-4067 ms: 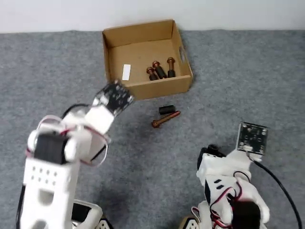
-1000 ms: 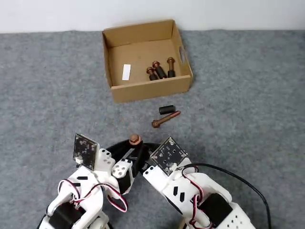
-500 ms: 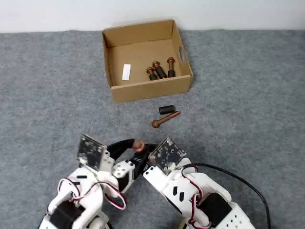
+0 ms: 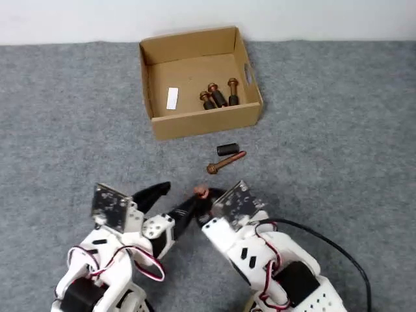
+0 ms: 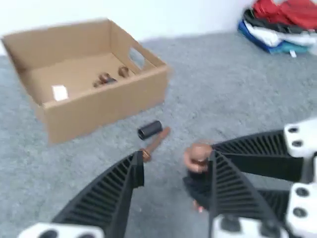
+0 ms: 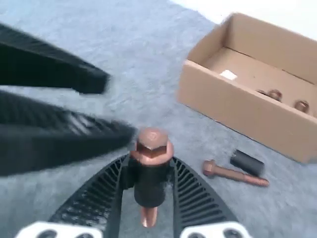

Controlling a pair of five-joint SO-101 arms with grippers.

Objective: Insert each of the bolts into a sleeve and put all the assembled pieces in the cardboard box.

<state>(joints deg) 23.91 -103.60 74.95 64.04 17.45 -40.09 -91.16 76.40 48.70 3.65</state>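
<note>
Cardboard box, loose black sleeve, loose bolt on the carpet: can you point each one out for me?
cardboard box [image 4: 205, 122], high view, front wall.
loose black sleeve [image 4: 227, 149], high view, middle of its side.
loose bolt [image 4: 229, 161], high view, middle of its shank.

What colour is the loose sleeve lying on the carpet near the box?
Black. The sleeve shows best in the right wrist view.

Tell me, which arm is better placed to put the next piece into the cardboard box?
The right: its claw is shut on the sleeved bolt, while the left claw is open and holds nothing.
</note>
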